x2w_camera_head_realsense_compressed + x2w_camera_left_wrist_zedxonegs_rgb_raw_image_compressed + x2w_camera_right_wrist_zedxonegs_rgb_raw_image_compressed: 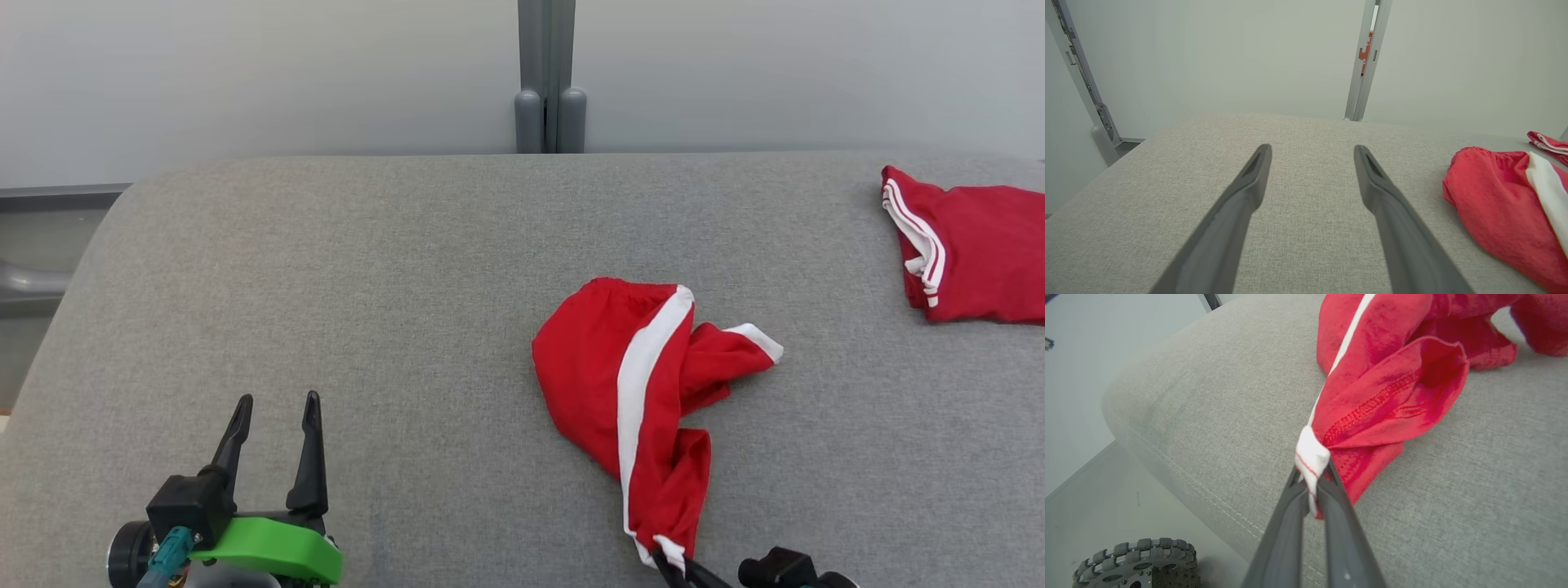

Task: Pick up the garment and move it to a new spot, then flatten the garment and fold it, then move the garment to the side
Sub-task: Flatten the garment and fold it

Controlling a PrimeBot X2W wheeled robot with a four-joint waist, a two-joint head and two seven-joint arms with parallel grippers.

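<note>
Red cloth with a white side stripe, the garment (629, 384) lay crumpled on the grey padded surface (392, 286), right of the middle in the head view and reaching toward the near edge. Most of it made a rounded heap. A white-edged hem poked out to the right, and a narrow twisted tail ran down toward the robot.

The right gripper (1311, 479) was clamped on the end of that tail. In the right wrist view its two dark fingers met on a bunched white hem with red stitching. From the pinch the fabric fanned out into an open fold that showed an inner seam. Whether the pinched end was off the padding could not be told.

The left gripper (276, 404) sat at the lower left of the head view, well apart from the garment. Its fingers were spread wide over bare padding with nothing between them.

A second red garment (976, 253) with white stripes lay folded at the far right of the surface, near the back edge and well apart from the crumpled one.

Behind the surface stood a pale wall (245, 73) and a grey upright post (549, 73). Below the padding's rounded edge, the right wrist view showed pale floor (1106, 490) and a ribbed wheel (1135, 559).
</note>
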